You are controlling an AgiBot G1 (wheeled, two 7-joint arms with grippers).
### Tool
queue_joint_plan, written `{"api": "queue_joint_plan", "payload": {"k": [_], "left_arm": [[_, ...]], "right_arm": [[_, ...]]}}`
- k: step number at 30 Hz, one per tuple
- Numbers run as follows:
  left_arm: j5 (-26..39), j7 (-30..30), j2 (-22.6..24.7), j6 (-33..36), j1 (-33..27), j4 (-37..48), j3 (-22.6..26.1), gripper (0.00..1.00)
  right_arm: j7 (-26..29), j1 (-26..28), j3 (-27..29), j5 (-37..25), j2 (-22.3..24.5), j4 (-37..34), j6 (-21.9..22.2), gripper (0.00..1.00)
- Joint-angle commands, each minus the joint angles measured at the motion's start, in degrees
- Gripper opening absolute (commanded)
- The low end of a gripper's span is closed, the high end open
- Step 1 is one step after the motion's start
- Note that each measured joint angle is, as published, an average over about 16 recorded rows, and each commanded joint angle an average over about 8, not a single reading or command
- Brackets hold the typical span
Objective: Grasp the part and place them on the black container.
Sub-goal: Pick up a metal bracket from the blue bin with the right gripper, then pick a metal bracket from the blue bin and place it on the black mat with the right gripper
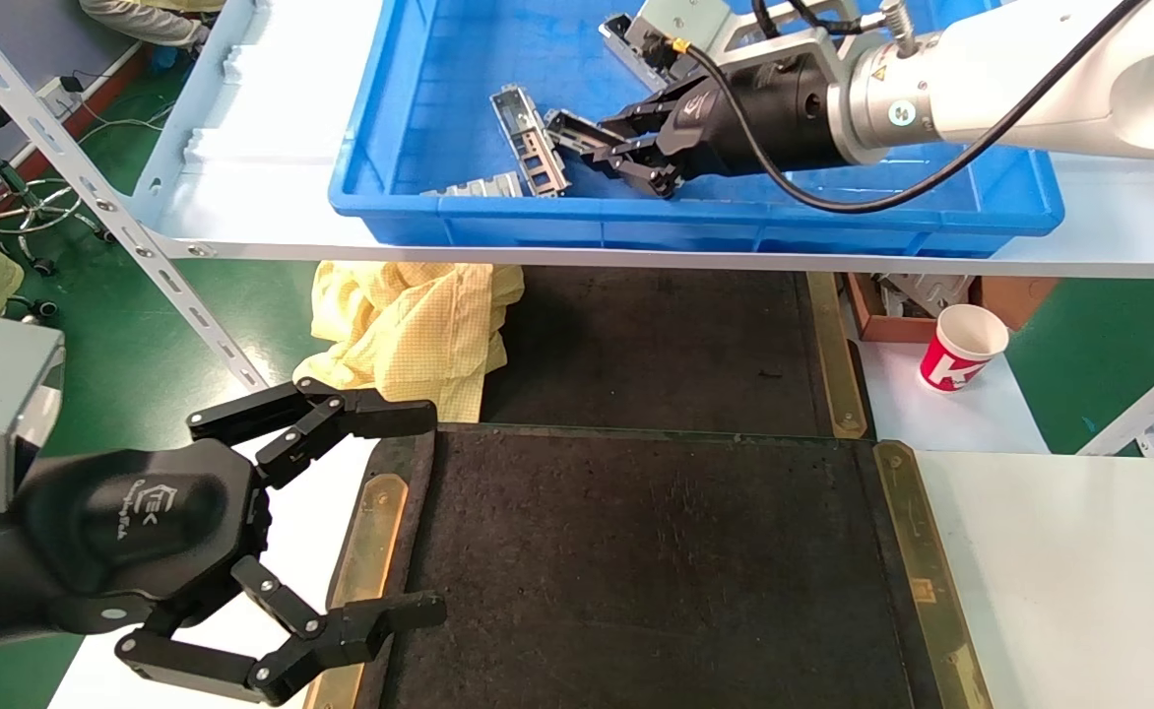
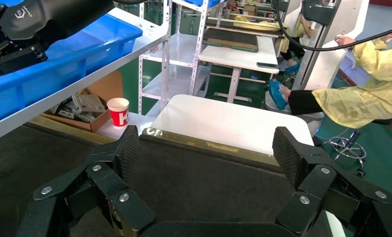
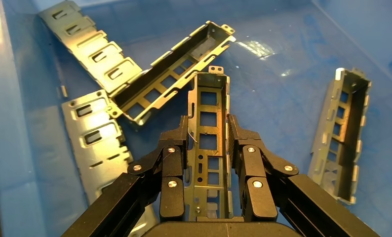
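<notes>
Two grippers are in view. The left gripper (image 1: 395,517) hangs idle, fingers spread wide, over the near left corner of the black container (image 1: 656,571), which holds nothing. At upper right, the right gripper (image 3: 209,148) sits inside the blue bin (image 1: 419,212), its pads pressed against both long sides of the part (image 3: 208,148), so the grasp step appears made. Next judged move: lift clear of the bin wall, then carry down to the felt tray. Several like parts lie loose on the bin floor, one (image 3: 343,133) well apart from the held one.
</notes>
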Motion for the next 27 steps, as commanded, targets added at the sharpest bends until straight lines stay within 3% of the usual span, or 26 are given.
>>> {"api": "queue_joint_plan", "payload": {"k": [1,19,23,27], "left_arm": [[0.0,0.0,0.0,0.0,0.0,0.0,0.0,1.0],[0.0,0.0,0.0,0.0,0.0,0.0,0.0,1.0],[0.0,0.0,0.0,0.0,0.0,0.0,0.0,1.0],[0.0,0.0,0.0,0.0,0.0,0.0,0.0,1.0]], "right_arm": [[-0.2,0.1,-0.1,0.4,0.0,-0.1,0.5,0.0],[-5.8,4.5,0.7,4.8,0.6,-2.5,3.2,0.0],[-7.5,6.3,1.0,5.4,1.6,-4.2,1.1,0.0],[-9.6,8.1,1.1,5.8,3.6,-5.5,-4.8,0.0]]}}
